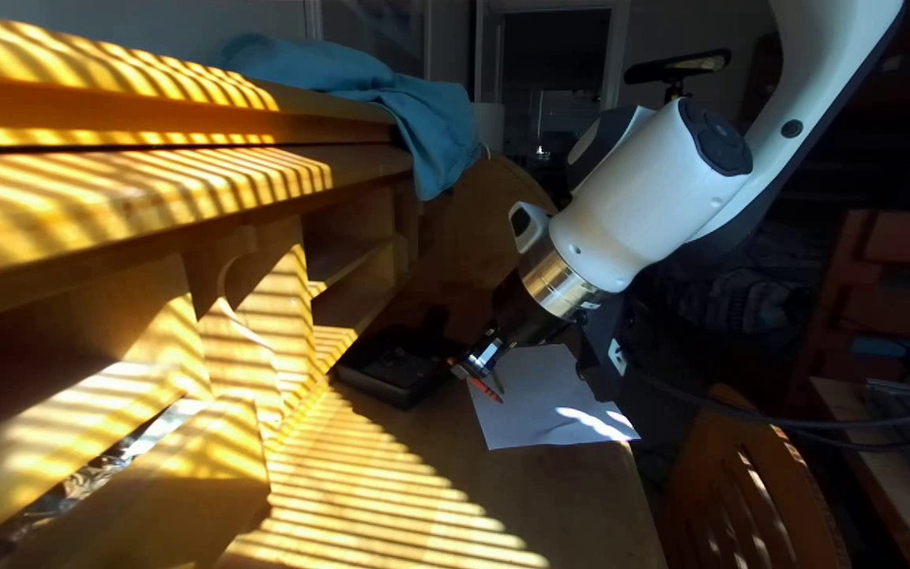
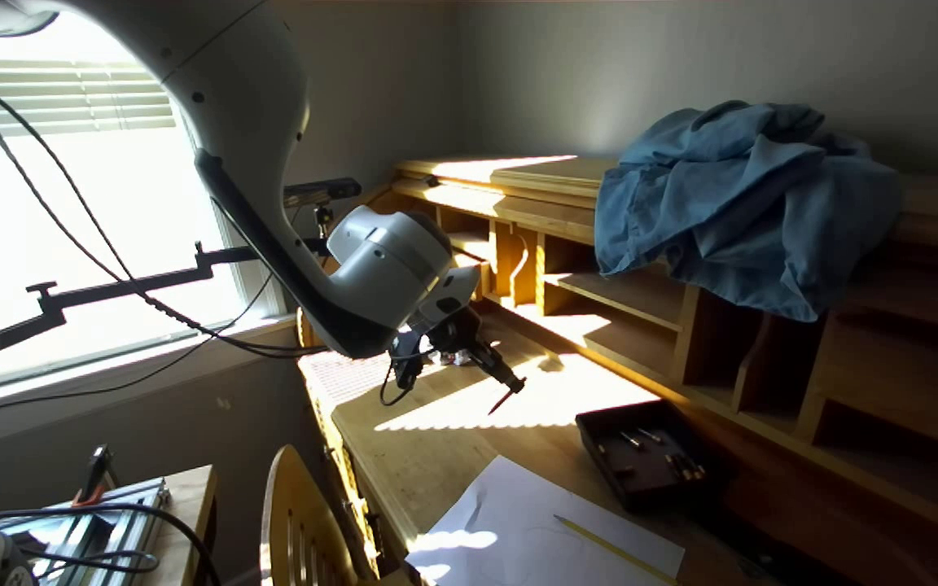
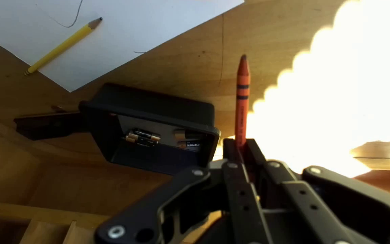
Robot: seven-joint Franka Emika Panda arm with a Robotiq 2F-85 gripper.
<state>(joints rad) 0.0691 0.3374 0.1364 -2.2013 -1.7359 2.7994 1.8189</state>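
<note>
The gripper point(image 3: 242, 144) over there has its fingers narrowed onto a red crayon point(image 3: 242, 101), held toward its rear, so the crayon juts out past the fingertips and slants downward, dark tip first. Near the fingers, to their left in the wrist view, sits a black bin point(image 3: 157, 105) with several batteries point(image 3: 144, 138) inside; I can read Duracell on one. Farther out on that side of the fingers, a sheet of white paper point(image 3: 130, 27) lies on the wooden desk point(image 2: 404, 439), a yellow pencil point(image 3: 63, 47) on it, one end past the edge. To the fingers' right in the wrist view, strong sunlight point(image 3: 350, 101) whitens the desk. Higher up and well apart from the fingers, a crumpled blue cloth point(image 2: 746, 195) drapes over the desk.
</note>
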